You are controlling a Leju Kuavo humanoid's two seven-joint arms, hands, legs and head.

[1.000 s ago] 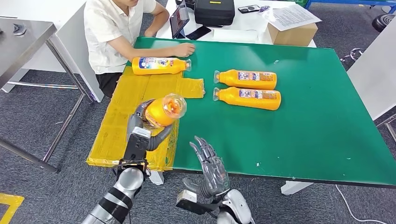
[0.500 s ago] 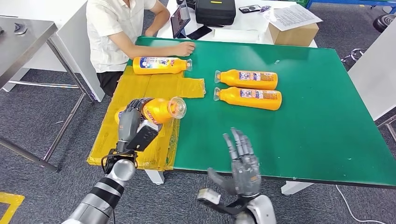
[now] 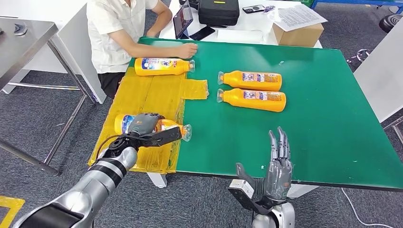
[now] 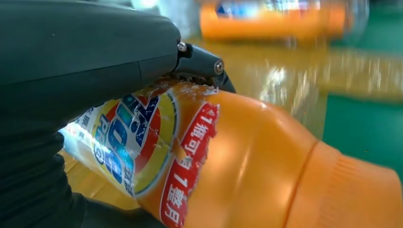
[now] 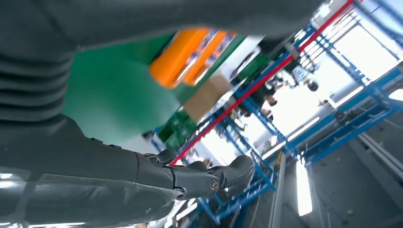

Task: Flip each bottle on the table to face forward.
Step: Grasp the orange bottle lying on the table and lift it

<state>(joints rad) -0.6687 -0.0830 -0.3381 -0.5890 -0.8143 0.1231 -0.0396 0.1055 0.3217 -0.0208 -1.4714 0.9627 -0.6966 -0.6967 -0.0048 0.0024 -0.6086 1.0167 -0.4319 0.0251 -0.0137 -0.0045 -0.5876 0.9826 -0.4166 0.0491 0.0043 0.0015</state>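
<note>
Lower left of the frame: left hand (image 3: 145, 124) grips an orange detergent bottle (image 3: 124, 122) lying on its side on the yellow taped cardboard (image 3: 142, 97), clear cap end pointing right toward the green tabletop (image 3: 328, 118).
Held bottle, left wrist view: orange detergent bottle (image 4: 247, 161) shows its blue, yellow and red label facing the camera, with dark fingers (image 4: 204, 64) wrapped over its upper side.
Lower centre of the frame: right hand (image 3: 275, 164) open, holding nothing, fingers straight and pointing up, at the tabletop's near edge.
Upper left of the frame: second bottle (image 3: 164, 66) on its side at the far end of the cardboard, label up, cap to the right; a person's hand (image 3: 186, 49) rests on the tabletop just beyond it.
Centre of the frame: two more bottles, far (image 3: 250, 80) and near (image 3: 252, 99), lie side by side on the green surface, caps to the left, labels up.
Top of the frame: black case (image 3: 218, 11), cardboard box (image 3: 298, 29) and papers (image 3: 295, 15) on a white table.
</note>
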